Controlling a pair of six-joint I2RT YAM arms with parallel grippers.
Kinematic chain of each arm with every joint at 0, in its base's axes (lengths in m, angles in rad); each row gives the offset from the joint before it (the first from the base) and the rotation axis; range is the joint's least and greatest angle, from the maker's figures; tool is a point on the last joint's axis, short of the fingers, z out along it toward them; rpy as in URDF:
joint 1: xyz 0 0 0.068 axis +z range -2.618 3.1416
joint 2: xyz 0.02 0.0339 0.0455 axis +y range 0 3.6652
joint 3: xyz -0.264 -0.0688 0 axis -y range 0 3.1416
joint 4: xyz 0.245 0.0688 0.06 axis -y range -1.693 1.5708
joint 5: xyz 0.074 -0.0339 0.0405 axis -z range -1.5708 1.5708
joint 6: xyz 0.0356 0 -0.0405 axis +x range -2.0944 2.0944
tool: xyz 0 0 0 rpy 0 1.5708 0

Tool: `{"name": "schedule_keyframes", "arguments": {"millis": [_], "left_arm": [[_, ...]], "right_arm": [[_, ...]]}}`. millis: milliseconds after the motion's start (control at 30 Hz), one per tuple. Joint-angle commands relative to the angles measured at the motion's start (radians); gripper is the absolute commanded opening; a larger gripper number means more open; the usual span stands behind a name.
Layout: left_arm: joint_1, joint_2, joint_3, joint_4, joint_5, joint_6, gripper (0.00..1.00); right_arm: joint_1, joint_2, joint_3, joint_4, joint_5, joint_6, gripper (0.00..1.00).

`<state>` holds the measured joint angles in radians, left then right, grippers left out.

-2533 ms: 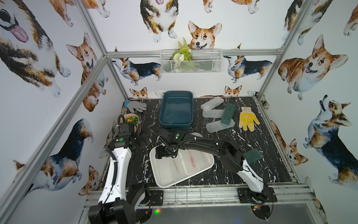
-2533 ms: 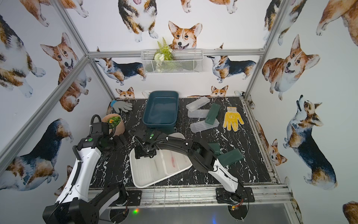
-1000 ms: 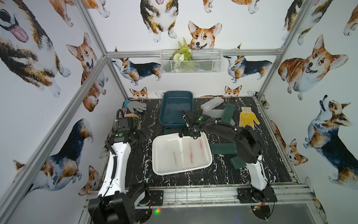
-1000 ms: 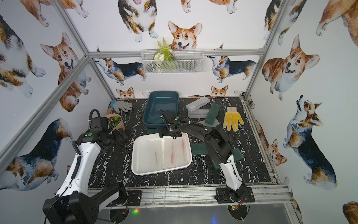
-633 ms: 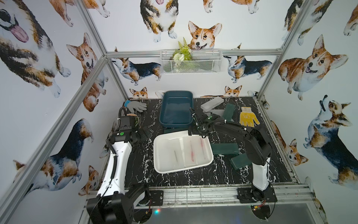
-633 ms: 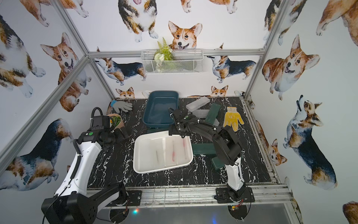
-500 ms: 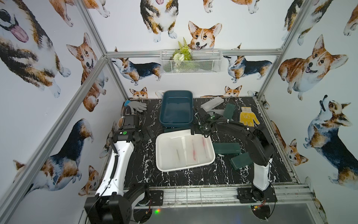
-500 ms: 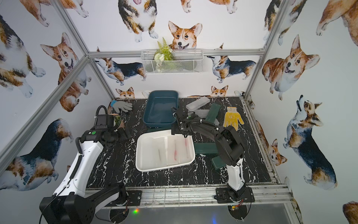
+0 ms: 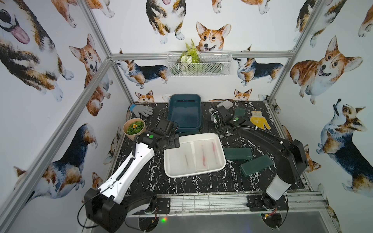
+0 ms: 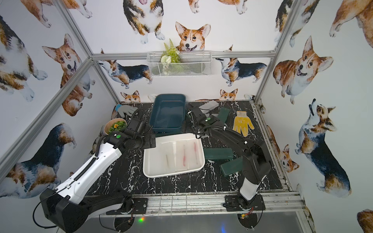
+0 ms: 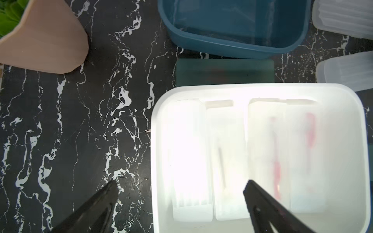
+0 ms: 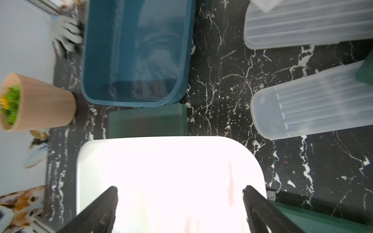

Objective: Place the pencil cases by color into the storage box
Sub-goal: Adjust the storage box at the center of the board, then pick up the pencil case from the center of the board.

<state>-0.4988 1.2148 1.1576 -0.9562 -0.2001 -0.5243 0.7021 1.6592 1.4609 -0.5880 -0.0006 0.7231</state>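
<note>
Both claws stood wide open and empty. The left claw straddled one side rim of the white box, and the right claw hung over its far edge. Several frosted pencil cases lay side by side in that box; the blue box looked empty. Green cases sat loose on the tabletop, one between the two boxes. Three more frosted cases lay ahead of the right claw. The white sorting seemed under way. Next, the right claw probably needed to reach the nearest frosted case and close across its narrow width.
</note>
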Motion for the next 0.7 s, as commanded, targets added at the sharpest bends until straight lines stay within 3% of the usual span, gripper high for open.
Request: {"name": "schedule_keyframes", "arguments": {"millis": [0, 200, 333, 533, 667], "left_arm": [[-0.076, 0.039, 0.05, -0.029, -0.048, -0.001, 1.0], [-0.195, 0.137, 0.185, 0.093, -0.014, 0.222, 1.0], [-0.23, 0.271, 0.322, 0.163, 0.041, 0.392, 1.0], [-0.291, 0.602, 0.647, 0.161, 0.117, 0.616, 1.0], [-0.305, 0.778, 0.83, 0.2, 0.207, 0.648, 1.0]], "right_arm": [[-0.071, -0.08, -0.038, -0.043, 0.036, 0.105, 0.97], [-0.222, -0.147, -0.05, -0.222, 0.083, 0.225, 0.97], [-0.317, -0.183, -0.068, -0.296, 0.073, 0.278, 0.97], [-0.495, -0.217, -0.127, -0.319, -0.041, 0.232, 0.96], [-0.562, -0.217, -0.143, -0.332, -0.078, 0.165, 0.96]]}}
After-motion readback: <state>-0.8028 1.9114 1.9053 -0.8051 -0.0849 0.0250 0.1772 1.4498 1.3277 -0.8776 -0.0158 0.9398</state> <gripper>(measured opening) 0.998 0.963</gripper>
